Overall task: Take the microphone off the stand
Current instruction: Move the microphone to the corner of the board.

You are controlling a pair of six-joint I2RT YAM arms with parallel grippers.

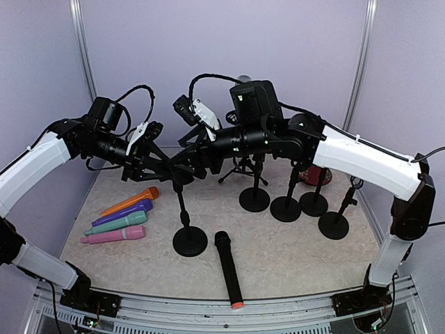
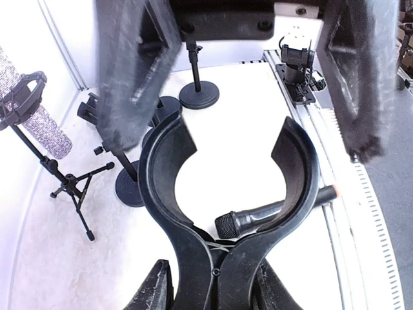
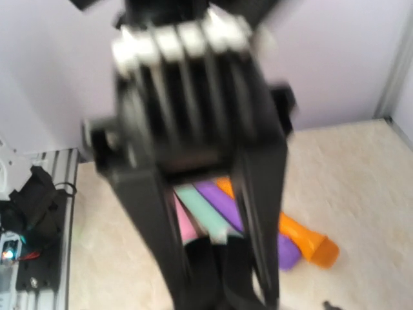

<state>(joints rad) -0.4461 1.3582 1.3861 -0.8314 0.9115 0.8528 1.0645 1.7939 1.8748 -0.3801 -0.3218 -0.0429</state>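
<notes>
Nearest me, a black microphone [image 1: 228,268] lies flat on the table [image 1: 299,261], close to its near edge and pointing away from it, between the two arm bases. I judge this to be the task's microphone, already off its stand.

Just beyond it is a round-based stand [image 1: 189,241] whose U-shaped clip [image 2: 193,239] is empty. Both arms meet over that clip. The left gripper [image 2: 245,148] has its fingers parted, one to either side of the clip and clamping it. The right gripper [image 1: 188,165] is smeared in its own view, but its fingers look parted too, with no object between them.

Four coloured microphones [image 1: 118,223] lie toward the left edge. Farther back and to the right are four more stands [image 1: 286,209]. A glittery microphone [image 2: 48,126] on a tripod [image 2: 74,187] sits near the far edge.

My worry is crowding. A careless retreat could snag the clip and tip the stand, or bump the two grippers together. A falling stand might roll the black microphone off the near edge.
</notes>
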